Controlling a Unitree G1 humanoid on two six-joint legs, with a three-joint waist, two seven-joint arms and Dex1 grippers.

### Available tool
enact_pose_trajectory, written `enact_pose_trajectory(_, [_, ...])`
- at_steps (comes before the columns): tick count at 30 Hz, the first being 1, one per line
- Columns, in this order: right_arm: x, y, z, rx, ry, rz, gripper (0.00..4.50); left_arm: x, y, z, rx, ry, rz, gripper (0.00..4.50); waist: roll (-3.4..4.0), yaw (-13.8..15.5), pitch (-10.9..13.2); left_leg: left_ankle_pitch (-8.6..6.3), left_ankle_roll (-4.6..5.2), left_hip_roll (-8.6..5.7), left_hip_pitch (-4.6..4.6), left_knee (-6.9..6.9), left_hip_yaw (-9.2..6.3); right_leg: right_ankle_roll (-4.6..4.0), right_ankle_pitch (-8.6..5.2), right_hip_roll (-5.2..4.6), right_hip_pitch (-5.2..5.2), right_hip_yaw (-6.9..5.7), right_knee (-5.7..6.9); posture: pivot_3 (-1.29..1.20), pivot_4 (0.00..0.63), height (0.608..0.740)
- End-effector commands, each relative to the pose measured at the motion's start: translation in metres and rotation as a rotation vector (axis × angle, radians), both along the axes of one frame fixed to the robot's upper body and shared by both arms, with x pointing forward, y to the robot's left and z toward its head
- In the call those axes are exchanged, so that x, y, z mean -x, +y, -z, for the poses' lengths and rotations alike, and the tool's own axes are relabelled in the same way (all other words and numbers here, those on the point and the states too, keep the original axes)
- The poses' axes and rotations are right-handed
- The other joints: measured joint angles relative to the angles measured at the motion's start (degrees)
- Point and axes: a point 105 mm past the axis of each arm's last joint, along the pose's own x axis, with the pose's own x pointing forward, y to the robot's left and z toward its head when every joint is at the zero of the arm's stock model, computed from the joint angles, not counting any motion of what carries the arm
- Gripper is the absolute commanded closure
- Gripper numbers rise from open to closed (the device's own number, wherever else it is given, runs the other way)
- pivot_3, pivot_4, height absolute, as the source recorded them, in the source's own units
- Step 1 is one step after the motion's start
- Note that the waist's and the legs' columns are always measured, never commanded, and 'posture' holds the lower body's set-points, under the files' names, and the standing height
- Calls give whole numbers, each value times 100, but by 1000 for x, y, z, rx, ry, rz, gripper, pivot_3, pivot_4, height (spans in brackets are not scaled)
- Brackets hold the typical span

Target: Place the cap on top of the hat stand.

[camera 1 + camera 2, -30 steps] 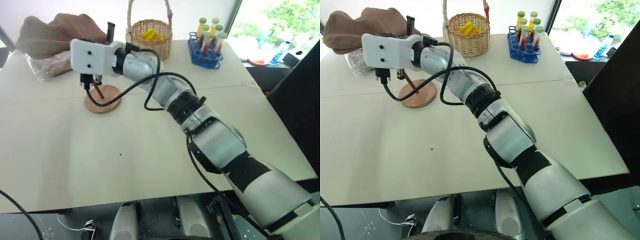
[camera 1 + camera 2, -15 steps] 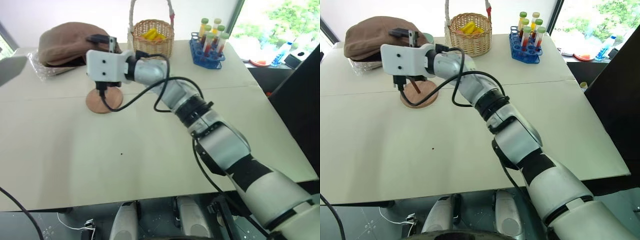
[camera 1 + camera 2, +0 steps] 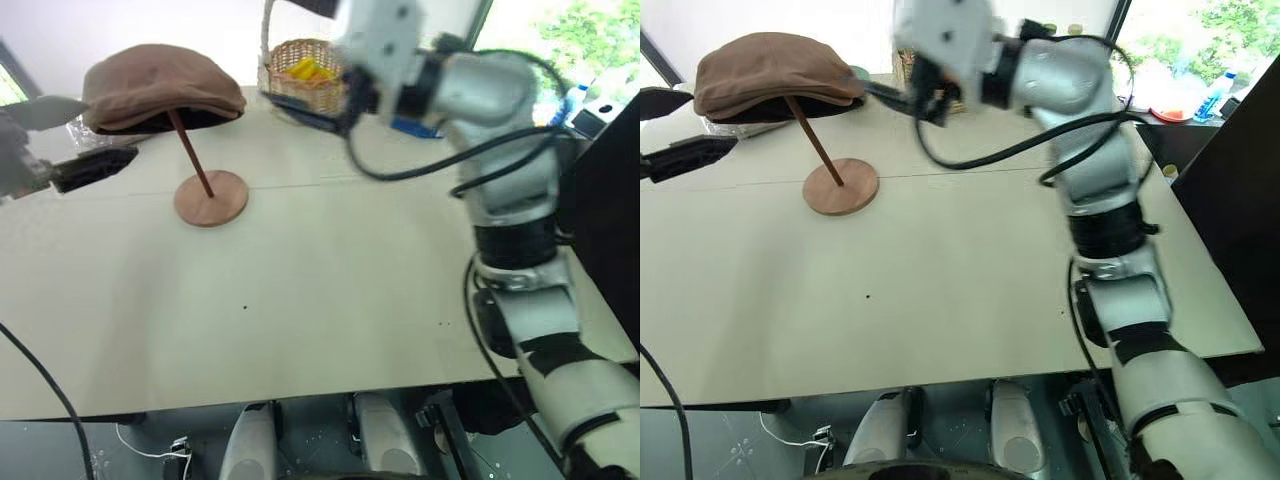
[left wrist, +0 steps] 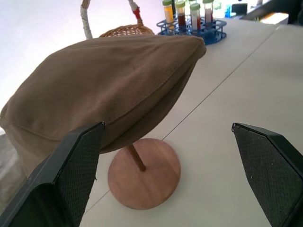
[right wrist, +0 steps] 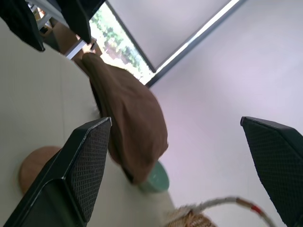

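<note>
Left wrist view: brown domed cap (image 4: 104,90) sits on hat stand (image 4: 143,178), test-tube rack (image 4: 191,21) behind; both grippers (image 4: 177,175) (image 5: 180,175) spread, empty.

A lab-like test room: a plain white table (image 3: 940,300) carries a blue test-tube rack (image 4: 191,19) by a large window (image 3: 560,40).

A: What sits between the two black fingers (image 4: 61,182) of the left pincer (image 4: 165,182)?

B: The brown cap (image 4: 104,90), resting on the hat stand (image 4: 144,179). Its slanted rod comes down from under the cap to the round base on the pale desk (image 4: 246,80). The fingers stand wide apart, one at each side, gripping nothing.

A: And behind?

B: A wicker basket (image 4: 124,30) with a tall handle, and a blue rack of tubes (image 4: 191,21) beside it.
</note>
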Motion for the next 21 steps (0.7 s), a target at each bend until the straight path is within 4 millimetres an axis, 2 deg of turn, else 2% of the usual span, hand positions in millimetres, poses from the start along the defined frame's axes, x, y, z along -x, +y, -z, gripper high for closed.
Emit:
enact_pose_trajectory(1, [9, -30, -3, -38, 287, -4, 26, 5, -11, -23, -174, -130, 9, 0, 2, 24, 1, 0, 0, 0, 0, 0, 0, -4, -3, 0, 0, 0, 0, 0, 150, 740])
enact_pose_trajectory(4, [25, -53, 1, -49, 522, -69, 26, 4, -23, -32, -276, -213, 17, 0, 5, 56, 3, 0, 0, 1, -1, 1, 2, -7, -4, -1, 0, 0, -6, 0, 150, 740])
enact_pose_trajectory(9, [36, -79, 6, -97, 713, -77, 26, -1, -37, -40, -391, -305, -6, 0, 7, 47, 4, 0, 1, 1, -3, 1, 8, -6, -4, -2, -1, 5, -11, 0, 150, 740])
enact_pose_trajectory(12, [35, -87, 7, -120, 732, -35, 26, -6, -48, -37, -496, -329, -29, 0, 6, 32, 4, 0, 1, 1, -3, 2, 8, -4, -4, -1, -2, 6, -10, 0, 150, 740])
enact_pose_trajectory(16, [38, -86, -3, -150, 720, -46, 26, -16, -55, -21, -713, -359, -42, 0, 9, 12, 6, 0, 1, 0, -2, 1, 13, -3, -3, 0, -5, 13, -9, 0, 150, 740])
enact_pose_trajectory(18, [39, -86, -4, -144, 702, -39, 26, -20, -66, -15, -728, -372, -20, 0, 12, 26, 8, 0, 1, 0, -4, 1, 13, -2, -3, 0, -7, 13, -8, 0, 150, 740])
enact_pose_trajectory(21, [40, -87, 0, -139, 703, -27, 26, -29, -70, -16, -761, -413, -50, 0, 11, 49, 8, 0, 2, 0, -9, 4, 13, -1, -3, 0, -7, 14, -9, 0, 150, 740])
